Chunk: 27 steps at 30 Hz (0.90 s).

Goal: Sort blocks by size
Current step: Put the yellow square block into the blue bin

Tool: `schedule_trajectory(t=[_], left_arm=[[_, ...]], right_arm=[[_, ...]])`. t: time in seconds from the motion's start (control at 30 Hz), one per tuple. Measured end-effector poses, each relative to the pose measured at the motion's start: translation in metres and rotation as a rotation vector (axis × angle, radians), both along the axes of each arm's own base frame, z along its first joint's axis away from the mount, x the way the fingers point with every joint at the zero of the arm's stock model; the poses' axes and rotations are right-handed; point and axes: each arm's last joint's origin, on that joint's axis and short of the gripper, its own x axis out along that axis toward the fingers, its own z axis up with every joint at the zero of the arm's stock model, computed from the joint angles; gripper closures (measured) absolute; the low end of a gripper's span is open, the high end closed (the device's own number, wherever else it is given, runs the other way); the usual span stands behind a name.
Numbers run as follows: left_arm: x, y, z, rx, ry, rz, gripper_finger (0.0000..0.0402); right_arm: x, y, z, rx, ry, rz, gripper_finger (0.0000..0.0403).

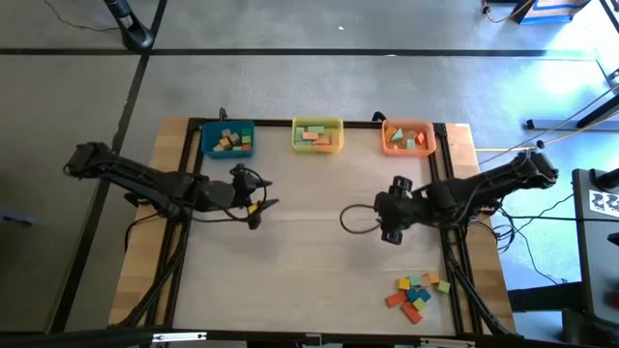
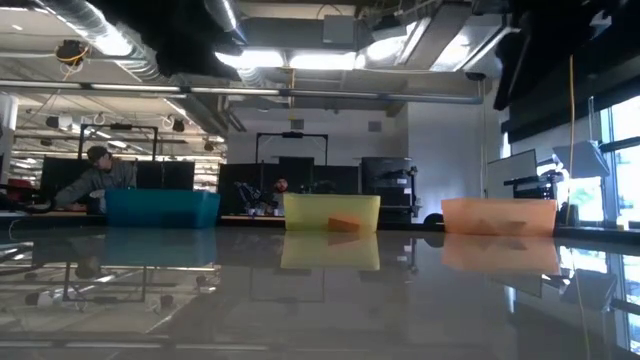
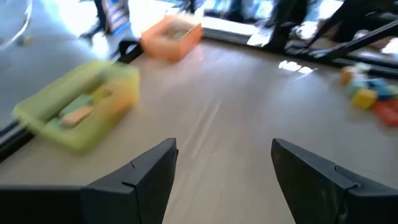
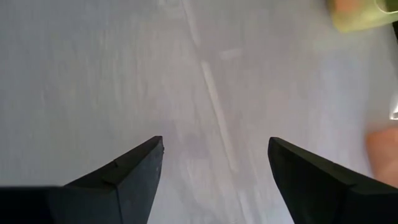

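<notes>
Both arms reach in over the pale bench (image 1: 300,261) in the high view, the left end effector (image 1: 259,205) near the middle-left and the right end effector (image 1: 387,220) near the middle-right, well apart from each other and neither holding anything. Loose blocks (image 1: 416,293) in orange, red, teal, blue and yellow lie in a small cluster at the bench's near right corner, well apart from both arms. Along the far edge stand a blue bin (image 1: 228,138), a yellow bin (image 1: 318,135) and an orange bin (image 1: 408,137), each with a few blocks inside. From the low view, the glossy bench top runs to the same three bins, teal-blue (image 2: 161,208), yellow (image 2: 331,212) and orange (image 2: 499,216), with a person (image 2: 95,180) seated in the room behind; both arms show as dark shapes along the top edge. Through the left wrist view, the left end effector's fingers (image 3: 146,174) stand spread with bare bench between them, released; the yellow bin (image 3: 81,112) and orange bin (image 3: 171,38) lie beyond, and the loose blocks (image 3: 370,96) sit blurred at the far side. Through the right wrist view, the right end effector's fingers (image 4: 134,171) are likewise parted over bare bench, gripping nothing.
</notes>
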Motion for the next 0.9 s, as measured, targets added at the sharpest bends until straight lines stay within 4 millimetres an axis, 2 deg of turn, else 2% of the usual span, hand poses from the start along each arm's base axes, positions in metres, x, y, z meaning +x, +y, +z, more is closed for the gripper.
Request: schedule_trajectory(t=[0.17, 0.3, 0.43, 0.57, 0.63, 0.73, 0.9], left_arm=[[-0.001, -0.018, -0.007, 0.064, -0.110, -0.126, 0.0153], [-0.006, -0.024, -0.022, 0.084, -0.214, -0.170, 0.0153], [-0.010, -0.024, -0.032, 0.069, -0.291, -0.169, 0.0153], [-0.010, -0.021, -0.032, 0.071, -0.294, -0.159, 0.0153], [-0.010, -0.020, -0.032, 0.071, -0.294, -0.152, 0.0153], [-0.009, -0.018, -0.032, 0.065, -0.300, -0.140, 0.0153], [-0.008, -0.015, -0.032, 0.058, -0.299, -0.120, 0.0153]], right_arm=[[-0.014, 0.024, -0.007, -0.003, 0.021, 0.035, 0.0114], [-0.034, 0.036, -0.034, -0.005, 0.134, 0.040, 0.0114], [-0.052, 0.041, -0.061, 0.043, 0.222, -0.072, 0.0114], [-0.054, 0.040, -0.082, 0.083, 0.200, -0.149, 0.0114], [-0.053, 0.041, -0.086, 0.100, 0.188, -0.150, 0.0114], [-0.060, 0.044, -0.090, 0.184, 0.295, -0.138, 0.0114], [-0.068, 0.063, -0.090, 0.381, 0.402, -0.062, 0.0114]])
